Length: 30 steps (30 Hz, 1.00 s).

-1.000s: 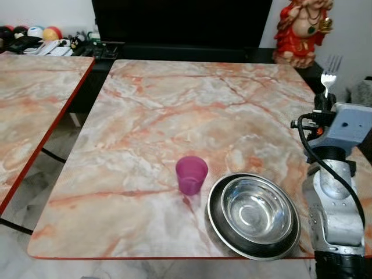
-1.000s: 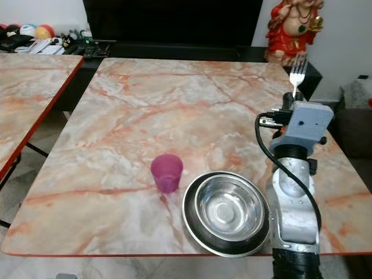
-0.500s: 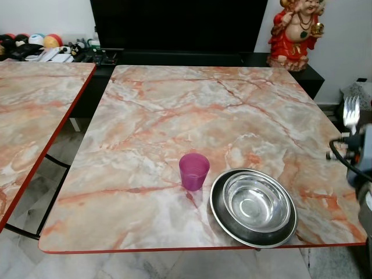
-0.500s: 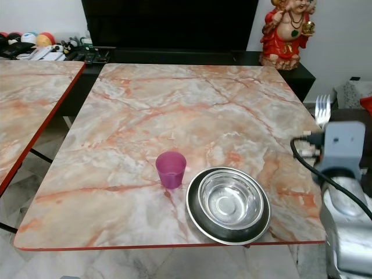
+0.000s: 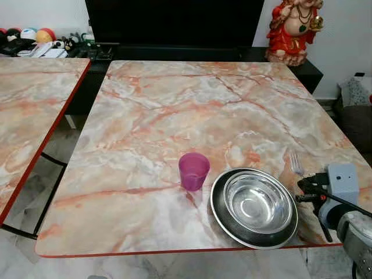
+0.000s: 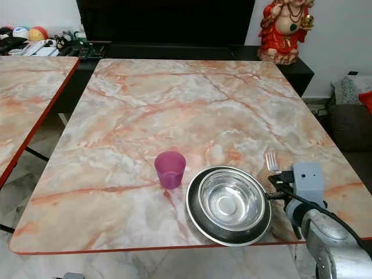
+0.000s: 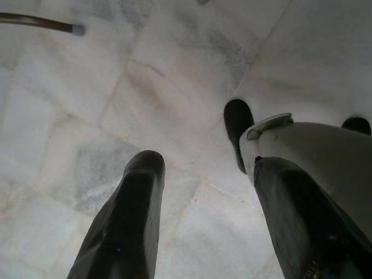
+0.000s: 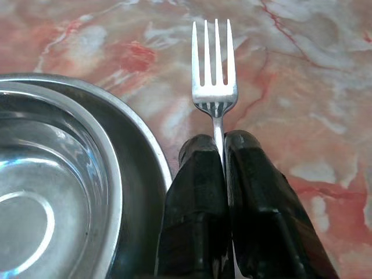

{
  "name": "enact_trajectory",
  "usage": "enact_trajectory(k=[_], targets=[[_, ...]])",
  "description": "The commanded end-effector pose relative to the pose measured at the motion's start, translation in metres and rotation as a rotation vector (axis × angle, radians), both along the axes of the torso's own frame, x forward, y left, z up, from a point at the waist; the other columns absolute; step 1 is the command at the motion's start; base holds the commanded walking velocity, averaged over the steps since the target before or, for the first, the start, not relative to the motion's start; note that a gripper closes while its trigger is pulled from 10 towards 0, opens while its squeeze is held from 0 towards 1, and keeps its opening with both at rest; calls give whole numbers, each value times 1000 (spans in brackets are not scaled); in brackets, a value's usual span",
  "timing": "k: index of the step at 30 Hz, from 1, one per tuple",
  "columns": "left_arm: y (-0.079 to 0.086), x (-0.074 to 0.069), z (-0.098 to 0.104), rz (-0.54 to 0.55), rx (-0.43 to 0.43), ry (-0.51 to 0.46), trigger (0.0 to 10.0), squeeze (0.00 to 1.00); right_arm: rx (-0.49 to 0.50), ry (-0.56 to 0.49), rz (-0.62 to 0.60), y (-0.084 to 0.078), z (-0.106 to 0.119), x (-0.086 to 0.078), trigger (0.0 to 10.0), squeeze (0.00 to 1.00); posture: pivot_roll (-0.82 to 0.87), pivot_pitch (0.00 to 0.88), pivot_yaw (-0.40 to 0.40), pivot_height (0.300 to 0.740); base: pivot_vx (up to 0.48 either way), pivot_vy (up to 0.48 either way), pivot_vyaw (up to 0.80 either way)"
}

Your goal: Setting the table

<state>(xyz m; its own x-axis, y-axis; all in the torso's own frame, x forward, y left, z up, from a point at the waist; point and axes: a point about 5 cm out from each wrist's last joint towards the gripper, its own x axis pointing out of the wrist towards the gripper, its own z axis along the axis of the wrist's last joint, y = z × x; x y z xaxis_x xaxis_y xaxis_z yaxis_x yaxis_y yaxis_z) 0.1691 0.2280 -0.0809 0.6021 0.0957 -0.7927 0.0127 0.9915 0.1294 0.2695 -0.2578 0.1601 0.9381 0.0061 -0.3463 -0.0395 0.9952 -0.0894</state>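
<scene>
The right gripper [image 8: 223, 152] is pinching the shiny silver metal fork [image 8: 214, 70] tight just beside the round steel plate [image 5: 220, 215] on the marble surface [image 5: 174, 110], so the fork might bump its rim.

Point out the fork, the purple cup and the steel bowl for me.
fork [image 8: 214, 96], right wrist view, base of the tines.
purple cup [image 5: 193, 172], left eye view, its side wall.
steel bowl [image 5: 257, 202], left eye view, its inner floor.
</scene>
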Motion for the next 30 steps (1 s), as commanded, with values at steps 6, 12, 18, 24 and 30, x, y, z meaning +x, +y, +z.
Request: enact_trajectory(k=[6,12,18,24,30], targets=[[4,-8,-3,-16,12,36,10000,0,35,-3,-41,-19,-6,-5,10000,0,-77,139,-19,740,0,0,0],[2,-4,-2,-21,7,27,10000,0,57,-17,-25,-28,-14,1,10000,0,-68,159,-8,740,0,0,0],[6,-7,-2,-15,11,31,10000,0,28,-41,-41,-39,-12,10,10000,0,-59,171,-1,740,0,0,0],[8,-8,-2,-13,14,34,10000,0,27,-65,-19,-39,-14,22,10000,0,-55,175,4,740,0,0,0],[7,-6,-1,-13,11,29,10000,0,40,-68,5,-31,-23,37,10000,0,-41,178,5,740,0,0,0]])
